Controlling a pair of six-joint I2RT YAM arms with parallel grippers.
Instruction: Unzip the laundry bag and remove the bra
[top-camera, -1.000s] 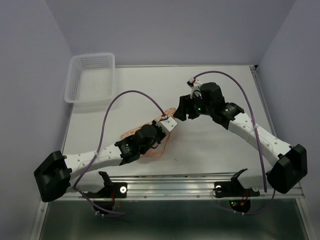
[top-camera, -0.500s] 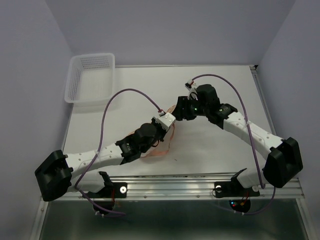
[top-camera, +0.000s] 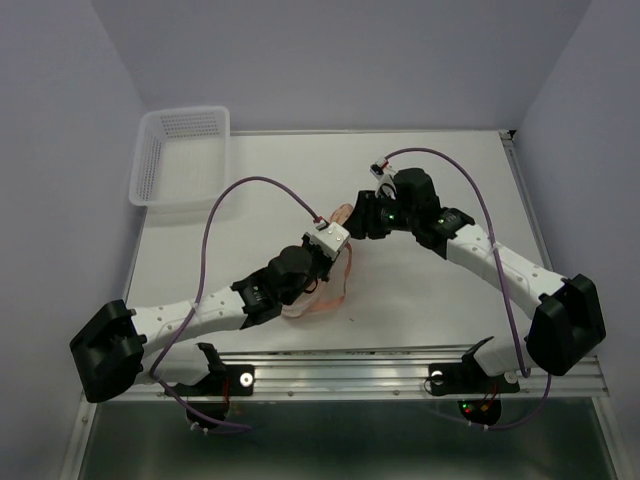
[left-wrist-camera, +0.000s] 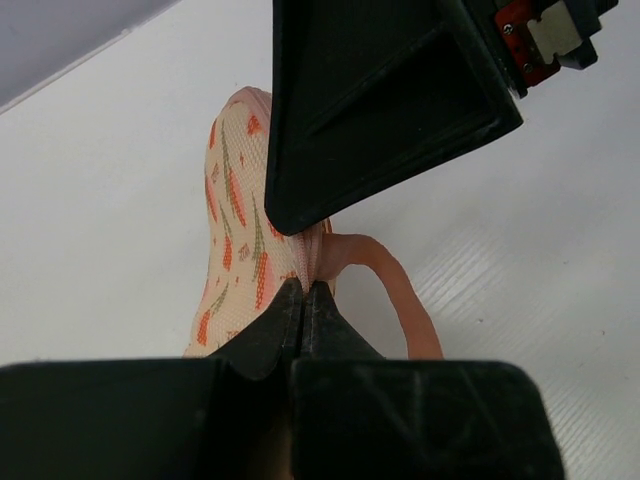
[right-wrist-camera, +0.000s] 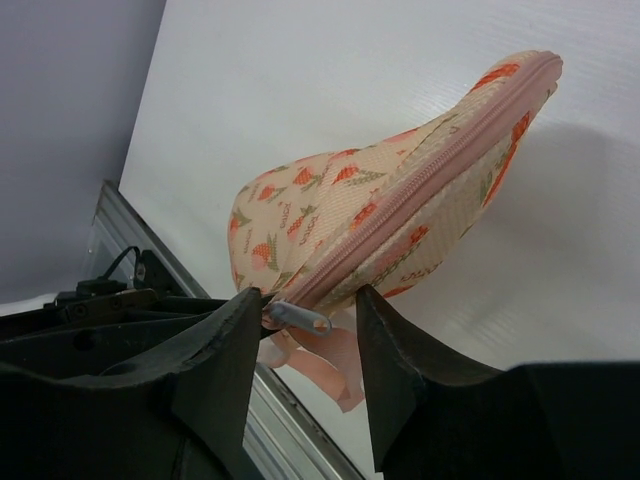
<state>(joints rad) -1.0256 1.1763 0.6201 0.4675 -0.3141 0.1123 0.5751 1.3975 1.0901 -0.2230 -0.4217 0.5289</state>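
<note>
From above: laundry bag (top-camera: 341, 281) about midway between the left and right edges of the desk (top-camera: 450, 170), somewhat nearer the near edge, mostly hidden under the two wrists. Meeting over it, left jaws from the near left and right jaws from the right. White mesh basket (top-camera: 180, 155) at the far left corner, well apart from the bag. Bare surface all along the far edge and the right edge, and between basket and bag.

From the left wrist: left jaws fully closed, pinching the pink rim at one end of the bag, printed fabric running away from them toward the desk. Pink loop (left-wrist-camera: 400, 300) curling out to one side just beyond the tips. Right gripper's black finger (left-wrist-camera: 380, 100) close above the pinch, touching or nearly touching the fabric; cannot tell which.

From the right wrist: right jaws partly open, standing either side of the zipper pull (right-wrist-camera: 297, 318) at the bag's near end, a gap visible on at least one side. Pink zipper edging (right-wrist-camera: 440, 140) shut along its whole visible length. Bare desk beyond the bag's far end.
</note>
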